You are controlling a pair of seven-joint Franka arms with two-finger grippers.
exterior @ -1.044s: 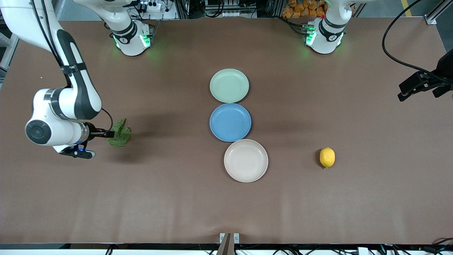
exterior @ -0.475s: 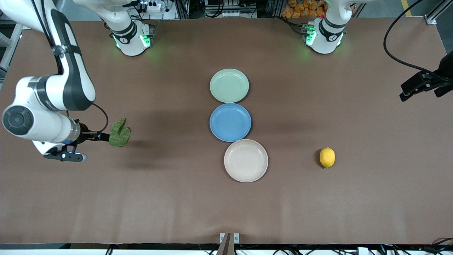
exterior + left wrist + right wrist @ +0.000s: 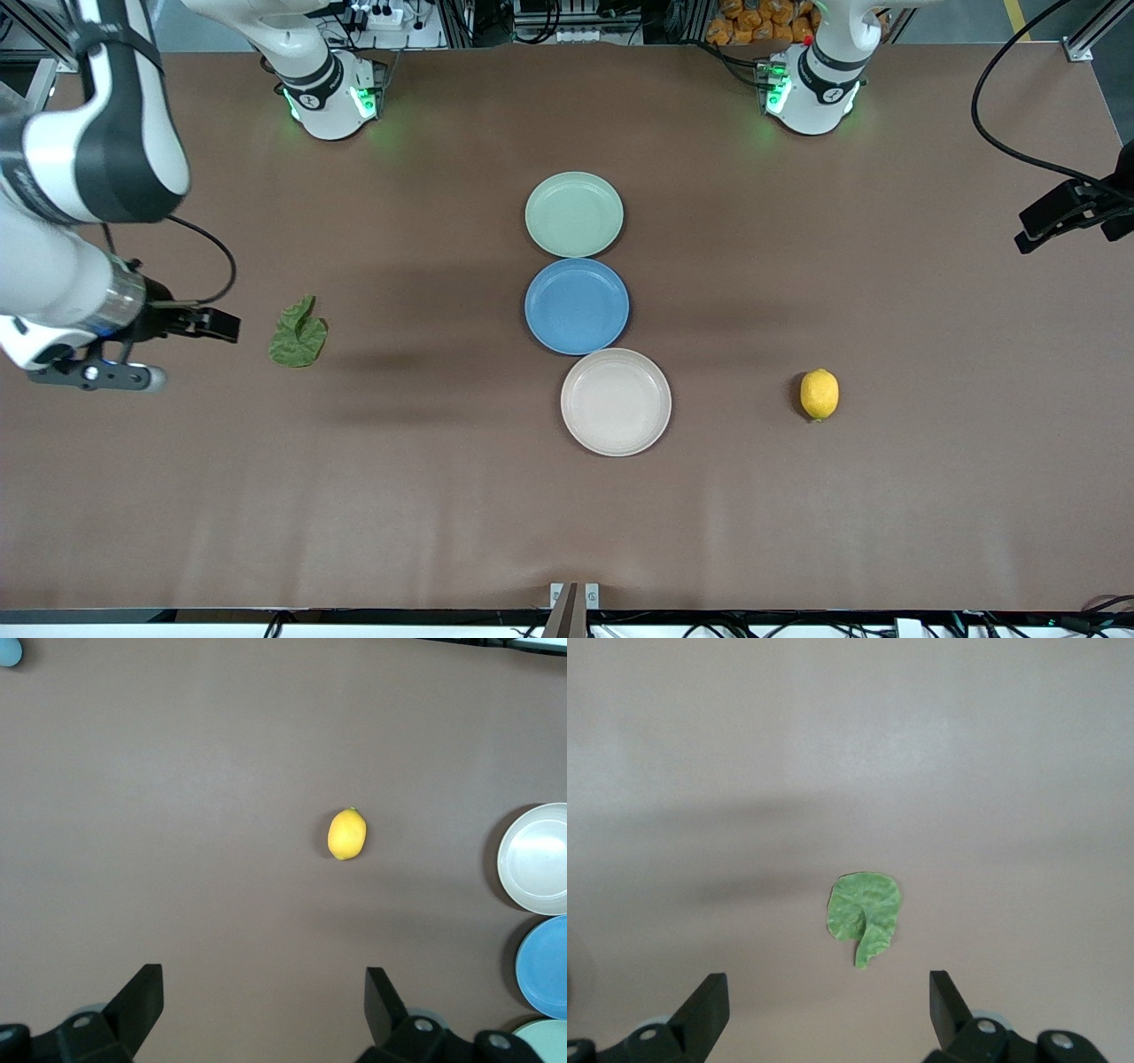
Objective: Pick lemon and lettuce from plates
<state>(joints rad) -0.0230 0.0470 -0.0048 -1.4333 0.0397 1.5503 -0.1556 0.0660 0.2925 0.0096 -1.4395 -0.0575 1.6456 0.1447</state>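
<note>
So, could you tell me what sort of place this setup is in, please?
Most likely a robotics lab or test cell: two arm bases bolted along one table edge, aluminium framing and cables past it, and staged props, namely three plates, a lettuce leaf and a lemon.

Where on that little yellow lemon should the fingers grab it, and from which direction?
Probably straight down from above, fingers closing across the narrow middle of the lemon. It lies on its side on the bare table, long axis pointing toward the robots' bases, so the short width fits between open fingers and nothing crowds it. The left gripper is open.
</note>
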